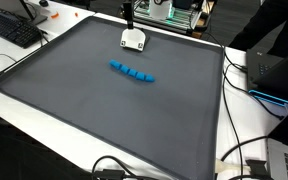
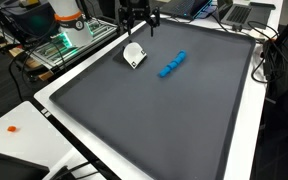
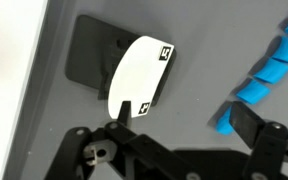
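A white curved piece (image 3: 141,72) with two black square marks lies on the dark grey mat (image 3: 174,110), partly over a black patch (image 3: 87,52). My gripper (image 3: 184,128) hangs well above it, open, with nothing between its fingers. The left fingertip (image 3: 117,128) overlaps the piece's lower edge in the wrist view; they do not touch. Beside the right finger (image 3: 252,122) runs a row of blue blocks (image 3: 264,78). In both exterior views the gripper (image 1: 129,14) (image 2: 136,17) stands over the white piece (image 1: 133,40) (image 2: 134,54) at the mat's edge, with the blue row (image 1: 131,72) (image 2: 171,64) nearby.
The mat (image 1: 104,120) lies on a white table (image 1: 44,110). A keyboard (image 1: 14,30) sits at one corner, and cables (image 1: 239,150) and a black box (image 1: 274,70) line one side. Lab gear (image 2: 64,30) stands behind the table. A small orange item (image 2: 12,128) lies on the table beside the mat.
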Robot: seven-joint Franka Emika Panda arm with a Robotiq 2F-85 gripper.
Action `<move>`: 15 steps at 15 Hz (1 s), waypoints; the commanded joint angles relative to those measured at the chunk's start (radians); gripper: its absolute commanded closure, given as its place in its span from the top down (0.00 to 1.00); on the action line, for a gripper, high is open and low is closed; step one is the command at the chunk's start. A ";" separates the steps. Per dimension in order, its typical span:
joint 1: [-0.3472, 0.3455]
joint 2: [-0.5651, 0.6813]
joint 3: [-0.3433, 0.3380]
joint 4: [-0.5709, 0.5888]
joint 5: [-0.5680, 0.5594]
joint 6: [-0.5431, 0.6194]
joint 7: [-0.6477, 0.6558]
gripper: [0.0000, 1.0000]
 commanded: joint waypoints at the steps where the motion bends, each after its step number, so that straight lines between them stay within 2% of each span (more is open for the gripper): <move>1: 0.004 -0.055 0.025 0.073 -0.046 -0.118 -0.133 1.00; 5: 0.016 -0.061 0.044 0.150 -0.044 -0.175 -0.327 1.00; 15: 0.038 -0.027 0.066 0.232 -0.049 -0.186 -0.840 1.00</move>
